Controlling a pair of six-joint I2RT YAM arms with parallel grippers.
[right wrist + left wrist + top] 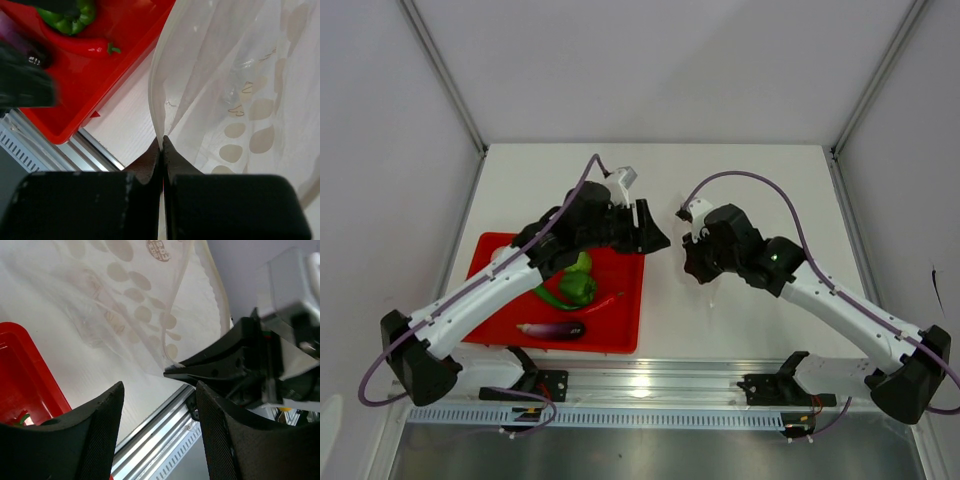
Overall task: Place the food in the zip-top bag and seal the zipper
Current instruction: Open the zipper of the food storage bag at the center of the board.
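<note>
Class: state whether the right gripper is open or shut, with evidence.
Shut: the right gripper pinches the zip-top bag at its edge, jaws pressed together.

The left gripper (160,390) stands with its dark fingers apart at the bottom of the frame. Across the upper middle lies the clear zip-top bag (135,300), its near edge pinched by the right gripper (172,371) coming in from the right. A red tray (25,375) sits at lower left.

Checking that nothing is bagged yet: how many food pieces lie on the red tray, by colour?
Green: 3, a round green one, a second round green one, a long green pepper
Red: 1, the red chili
Purple: 1, the purple eggplant
White: 1, a pale round one
Total: 6
</note>
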